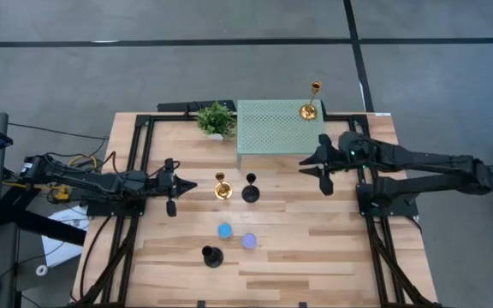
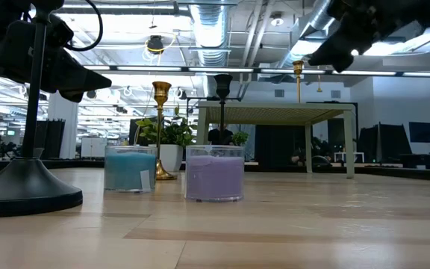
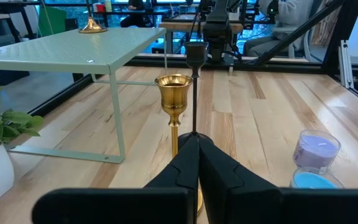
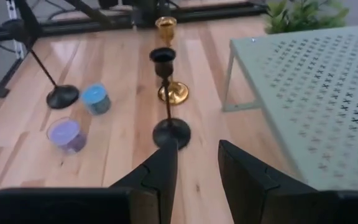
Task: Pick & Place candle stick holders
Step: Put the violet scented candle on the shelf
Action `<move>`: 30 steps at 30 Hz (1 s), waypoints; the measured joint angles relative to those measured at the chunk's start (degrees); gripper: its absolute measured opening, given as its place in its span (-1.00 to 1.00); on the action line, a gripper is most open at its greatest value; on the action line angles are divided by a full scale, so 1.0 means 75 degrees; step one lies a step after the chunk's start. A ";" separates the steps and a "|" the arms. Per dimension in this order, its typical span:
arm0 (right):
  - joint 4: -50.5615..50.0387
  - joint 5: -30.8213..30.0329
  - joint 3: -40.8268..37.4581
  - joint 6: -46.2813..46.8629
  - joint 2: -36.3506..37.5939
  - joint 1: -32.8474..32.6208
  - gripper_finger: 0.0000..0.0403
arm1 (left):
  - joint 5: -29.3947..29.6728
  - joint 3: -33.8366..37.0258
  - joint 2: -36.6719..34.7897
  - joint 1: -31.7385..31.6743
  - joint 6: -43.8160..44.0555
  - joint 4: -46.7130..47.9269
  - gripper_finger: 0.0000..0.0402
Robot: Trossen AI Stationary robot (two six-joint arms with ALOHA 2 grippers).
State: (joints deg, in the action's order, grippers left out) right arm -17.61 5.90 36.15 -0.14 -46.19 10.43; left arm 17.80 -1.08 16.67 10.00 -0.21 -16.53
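Observation:
One gold holder [image 1: 309,109] stands on the green perforated shelf [image 1: 272,128]. On the table stand a gold holder [image 1: 222,188], a black holder [image 1: 250,192], a blue one [image 1: 224,230], a purple one [image 1: 248,241] and a second black holder [image 1: 211,255]. My left gripper [image 1: 192,183] is shut and empty, just left of the table's gold holder [image 3: 174,93], apart from it. My right gripper [image 1: 311,164] is open and empty above the table beside the shelf's near right corner, pointing toward the black holder [image 4: 170,127].
A small green plant [image 1: 216,118] in a white pot stands left of the shelf at the far edge. The shelf stands on thin legs [image 3: 120,134] with room beneath. Bare wood lies near the front right of the table [image 1: 315,257].

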 joint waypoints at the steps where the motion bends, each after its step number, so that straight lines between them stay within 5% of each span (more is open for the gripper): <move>1: 0.0160 -0.0034 -0.0189 0.0093 0.0145 -0.0096 -0.46 | -0.0002 0.0001 0.0000 0.0002 0.0003 0.0002 -0.96; 13: 0.2400 -0.0852 -0.2206 0.0918 0.1154 -0.1022 -0.46 | 0.0000 0.0000 -0.0003 0.0000 0.0003 -0.0003 -0.96; 30: 0.3224 -0.1417 -0.3029 0.1232 0.1112 -0.1386 -0.46 | 0.0000 0.0000 -0.0003 0.0000 0.0000 -0.0006 -0.96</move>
State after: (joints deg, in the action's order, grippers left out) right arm 6.57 -4.73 13.43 9.10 -37.85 0.03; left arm 17.80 -1.08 16.65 10.00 -0.20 -16.58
